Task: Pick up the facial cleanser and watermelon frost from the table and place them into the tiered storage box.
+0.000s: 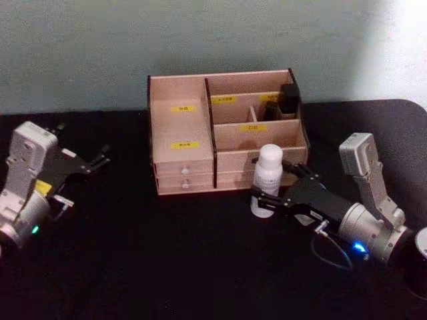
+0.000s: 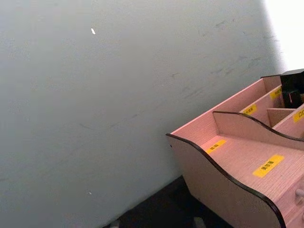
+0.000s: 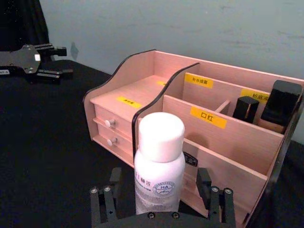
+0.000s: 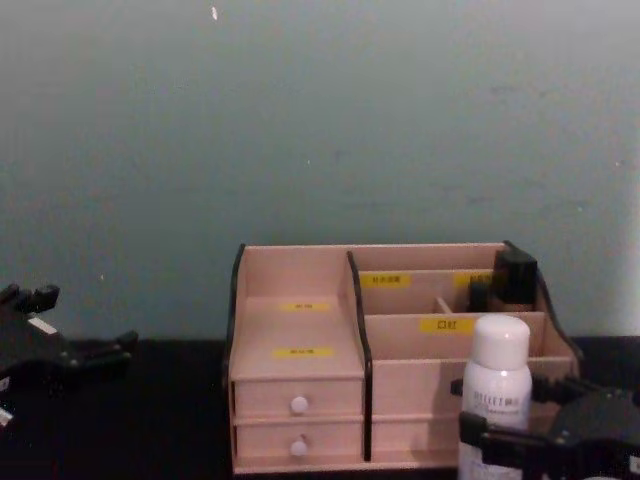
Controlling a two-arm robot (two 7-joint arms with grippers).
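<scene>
A white bottle with a white cap, the facial cleanser (image 1: 269, 172) (image 3: 159, 164) (image 4: 496, 385), stands upright on the black table just in front of the tiered storage box (image 1: 183, 143) (image 3: 142, 90) (image 4: 300, 350) (image 2: 228, 156). My right gripper (image 1: 273, 188) (image 3: 159, 194) (image 4: 520, 425) is open, with one finger on each side of the bottle's lower body and small gaps to it. The left gripper (image 1: 103, 157) (image 3: 61, 61) (image 4: 85, 318) hangs open over the table's left side, well away from the box. The watermelon frost is out of view.
Two dark items (image 1: 287, 100) (image 3: 280, 102) stand in the box's back right compartment. A dark round part of my right arm sits at the right edge. A plain wall rises close behind the box.
</scene>
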